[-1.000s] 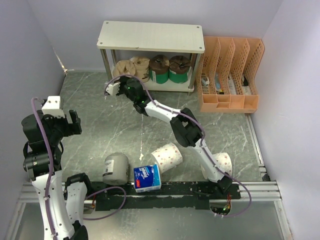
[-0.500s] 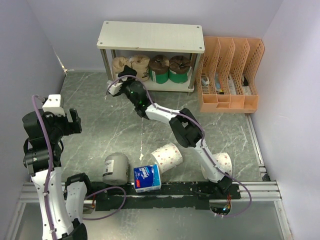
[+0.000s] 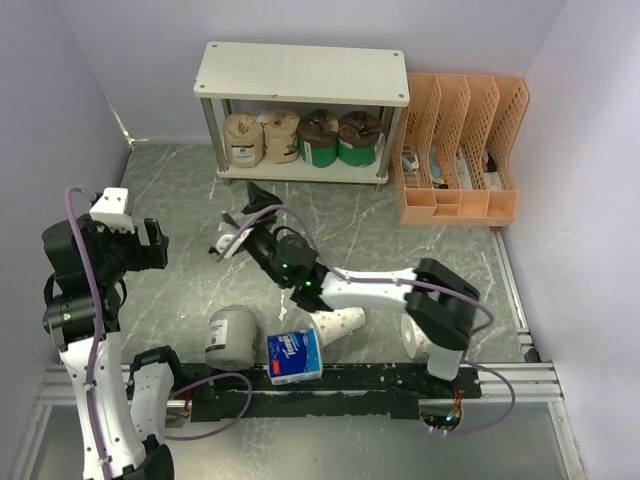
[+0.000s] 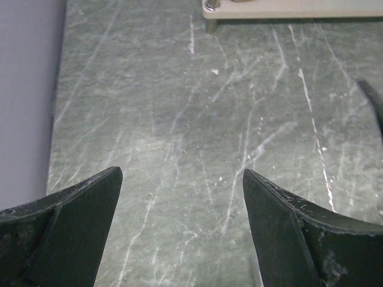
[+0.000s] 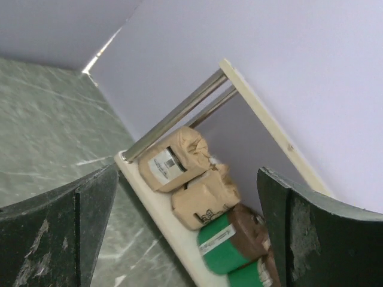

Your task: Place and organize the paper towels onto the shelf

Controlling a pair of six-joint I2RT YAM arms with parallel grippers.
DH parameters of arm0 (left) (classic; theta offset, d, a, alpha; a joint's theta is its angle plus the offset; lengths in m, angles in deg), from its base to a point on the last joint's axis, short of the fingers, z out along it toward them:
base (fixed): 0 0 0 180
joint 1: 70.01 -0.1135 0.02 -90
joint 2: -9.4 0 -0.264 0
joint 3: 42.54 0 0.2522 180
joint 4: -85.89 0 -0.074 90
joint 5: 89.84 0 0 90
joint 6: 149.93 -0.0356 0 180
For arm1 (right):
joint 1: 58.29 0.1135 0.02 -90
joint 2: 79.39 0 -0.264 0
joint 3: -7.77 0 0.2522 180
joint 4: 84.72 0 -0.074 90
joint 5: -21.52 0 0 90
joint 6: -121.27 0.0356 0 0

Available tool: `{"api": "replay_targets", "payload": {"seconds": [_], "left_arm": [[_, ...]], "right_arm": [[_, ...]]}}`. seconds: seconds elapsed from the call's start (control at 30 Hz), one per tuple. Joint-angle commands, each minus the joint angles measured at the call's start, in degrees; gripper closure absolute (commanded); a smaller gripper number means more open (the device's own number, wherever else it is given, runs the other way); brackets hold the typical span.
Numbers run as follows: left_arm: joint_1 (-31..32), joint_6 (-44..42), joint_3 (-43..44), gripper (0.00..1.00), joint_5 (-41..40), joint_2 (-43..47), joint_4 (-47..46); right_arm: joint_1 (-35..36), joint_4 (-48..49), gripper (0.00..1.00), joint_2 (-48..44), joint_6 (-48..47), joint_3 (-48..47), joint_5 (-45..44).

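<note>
Four paper towels stand in a row on the lower board of the off-white shelf at 12 o'clock on the green marbled counter. Two tan kraft rolls take the 9 o'clock half and two brown-and-green rolls the 3 o'clock half. All four are on end with their long axes vertical, tan or brown caps up and printed labels facing 6 o'clock.

The right pincer hangs over the counter just toward 6 o'clock of the shelf. Its jaws are spread wide and hold nothing, and its wrist view looks between them at the tan rolls.

The left pincer sits at 9 o'clock, equally wide and empty-handed above bare stone.

More towels wait at 6 o'clock, near the arm bases:
- A grey roll lies on its side.
- Just beside it lies a blue-and-white pack, its long axis running roughly 9 to 3 o'clock.
- A white dotted roll lies on its side, partly under the right arm, and its heading is hard to tell.
- A second white roll peeks out behind the same arm.

At 2 o'clock an orange file organizer holds small items too tiny to identify.
</note>
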Motion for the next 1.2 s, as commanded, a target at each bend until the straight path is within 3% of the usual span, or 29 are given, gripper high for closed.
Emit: {"api": "replay_targets", "payload": {"seconds": [0.0,0.07,0.2,0.4,0.47,0.5,0.63,0.77,1.03,1.17], "left_arm": [[-0.54,-3.25,5.26,0.06,9.54,-5.63,5.68],[-0.56,-5.02,8.19,0.06,14.2,-7.91,9.79],[-0.56,-10.2,13.34,0.07,20.86,-11.85,16.7],[-0.51,-28.5,24.81,0.06,29.36,-25.42,34.32],[1.01,-31.17,25.38,0.06,25.85,-31.15,36.83],[4.91,-31.48,24.16,0.06,21.55,-33.6,36.81],[25.98,-31.73,15.05,0.06,8.0,-38.01,33.57],[35.44,-31.01,11.16,0.06,7.25,-40.45,30.17],[36.57,-37.9,8.31,0.07,16.58,-47.17,28.45],[36.57,-40.31,7.02,0.06,16.76,-51.18,27.79]], "right_arm": [[1.37,-13.33,0.0,-9.82,20.65,3.68,-8.5],[1.5,-26.53,0.0,-15.81,32.33,3.61,-4.63],[0.47,-40.36,0.0,-25.39,48.28,5.28,3.55],[-1.49,-39.86,0.0,-40.88,60.99,14.89,6.68],[-4.07,-41.76,0.0,-45.04,65.55,15.47,7.34],[-5.44,-43.56,0.0,-46.61,68.13,15.25,7.67],[-8.13,-49.35,0.0,-52.2,71.9,15.34,6.36],[-8.16,-53.14,0.0,-56.11,74.31,17.18,3.38],[-8.23,-58.03,0.0,-57.73,77.48,17.36,1.06],[-8.19,-58.84,0.0,-56.8,77.58,16.57,0.74]]}}
